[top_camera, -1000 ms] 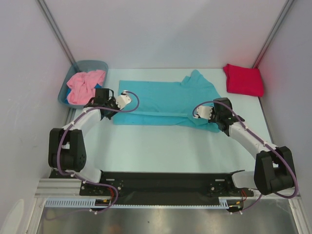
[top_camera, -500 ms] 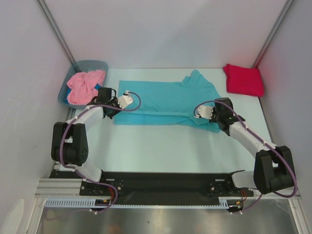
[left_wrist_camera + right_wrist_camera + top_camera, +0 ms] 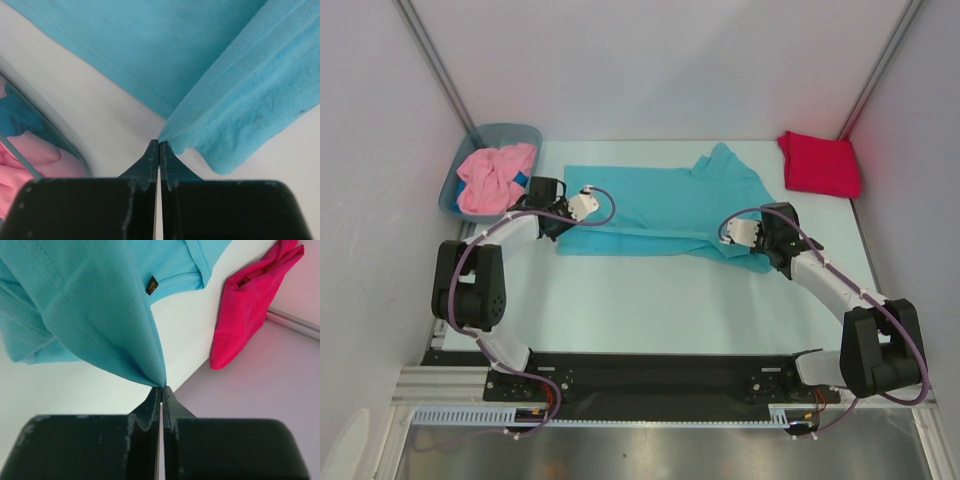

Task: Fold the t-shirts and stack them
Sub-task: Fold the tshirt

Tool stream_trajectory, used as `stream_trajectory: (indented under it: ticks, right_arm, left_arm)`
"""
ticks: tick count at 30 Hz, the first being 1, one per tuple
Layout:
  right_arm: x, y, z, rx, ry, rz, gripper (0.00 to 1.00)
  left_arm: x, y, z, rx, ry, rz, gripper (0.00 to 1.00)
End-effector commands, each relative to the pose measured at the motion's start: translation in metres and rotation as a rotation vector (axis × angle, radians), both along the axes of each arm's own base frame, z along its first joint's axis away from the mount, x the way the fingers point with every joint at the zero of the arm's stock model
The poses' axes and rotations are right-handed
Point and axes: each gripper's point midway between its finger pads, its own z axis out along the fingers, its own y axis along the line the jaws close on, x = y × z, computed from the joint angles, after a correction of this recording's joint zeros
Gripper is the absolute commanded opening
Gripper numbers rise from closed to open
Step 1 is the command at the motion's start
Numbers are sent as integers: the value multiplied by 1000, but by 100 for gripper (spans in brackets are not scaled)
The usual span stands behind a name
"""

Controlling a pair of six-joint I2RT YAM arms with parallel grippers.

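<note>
**Top external view**
- Turquoise t-shirt: spread across the middle of the table, near hem doubled over, one sleeve raised at the far right.
- Crimson red t-shirt: folded, at the far right corner, well apart from the turquoise one.
- Pink t-shirt: crumpled inside the grey-blue tub at the far left corner.
- Left gripper: at the shirt's near left corner, just beside the tub.
- Right gripper: at the shirt's near right corner.
- Jaw state is not readable from this height.

**Left wrist view**
- Left gripper: jaws pressed together, with a corner of the turquoise t-shirt pinched at the tips.
- The held cloth hangs in a hemmed fold to the right, lifted off the table.
- The tub's wall sits at the left, with the pink t-shirt seen through it.

**Right wrist view**
- Right gripper: jaws clenched on a point of the turquoise t-shirt.
- The cloth fans up and leftward from the tips.
- A small black label shows on the shirt.
- The crimson red t-shirt lies at the upper right on the table, against the wall.
</note>
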Motion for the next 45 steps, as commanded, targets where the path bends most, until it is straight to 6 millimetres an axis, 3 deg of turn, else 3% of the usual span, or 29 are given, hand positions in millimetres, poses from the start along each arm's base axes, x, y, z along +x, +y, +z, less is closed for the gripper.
stream_trajectory:
  ticks: [1,45]
  right_arm:
    - [1,-8,1,-24,-9,-26,0]
    - [29,-16,-21,-72,8,-61,0]
  left_arm:
    - [18,-5,13,15,-57,-18,0]
    - [36,-17,-6,54,-42,-47,0]
